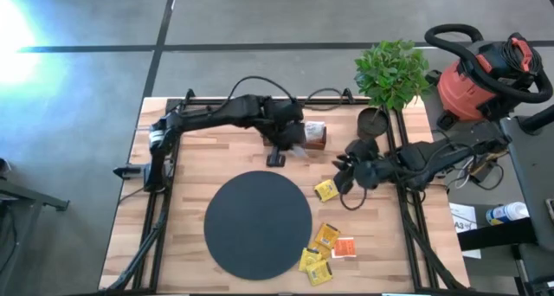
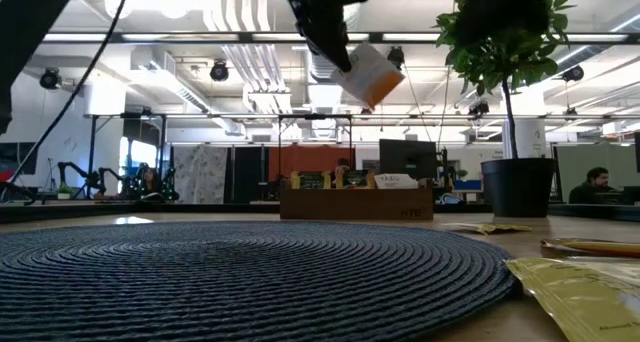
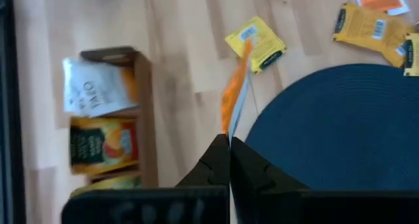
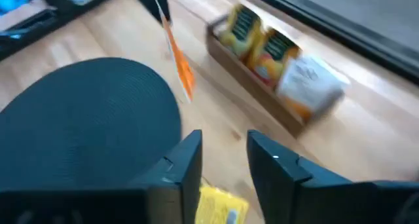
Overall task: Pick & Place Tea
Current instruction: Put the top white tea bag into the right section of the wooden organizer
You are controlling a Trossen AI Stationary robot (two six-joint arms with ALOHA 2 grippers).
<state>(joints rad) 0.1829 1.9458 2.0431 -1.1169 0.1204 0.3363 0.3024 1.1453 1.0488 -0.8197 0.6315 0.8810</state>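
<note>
My left gripper [image 3: 229, 145] is shut on an orange-red and white tea sachet [image 2: 372, 74], high above the table between the wooden tray [image 1: 316, 133] and the black disc [image 1: 257, 222]. More sachets stand in the tray [image 3: 108, 119]. My right gripper [image 4: 226, 158] hovers open near the disc's far right, nothing between its fingers, above a yellow sachet [image 1: 325, 189] lying flat on the table. Several more sachets [image 1: 322, 248], yellow and one orange-red and white, lie flat by the disc's right rim. My left gripper pinches one edge of the orange-red sachet [image 3: 230, 129] between its two shut fingertips. The fingers slant down from the table's far left. The sachet sticks out past the fingertips, edge-on in the left wrist view, tilted and lifted clear of table and tray.
A potted plant [image 1: 391, 71] stands at the table's far right corner beside the tray. A red shop vacuum [image 1: 476, 80] sits off the table at the right. Black frame rails [image 1: 407, 209] run along the left and right edges.
</note>
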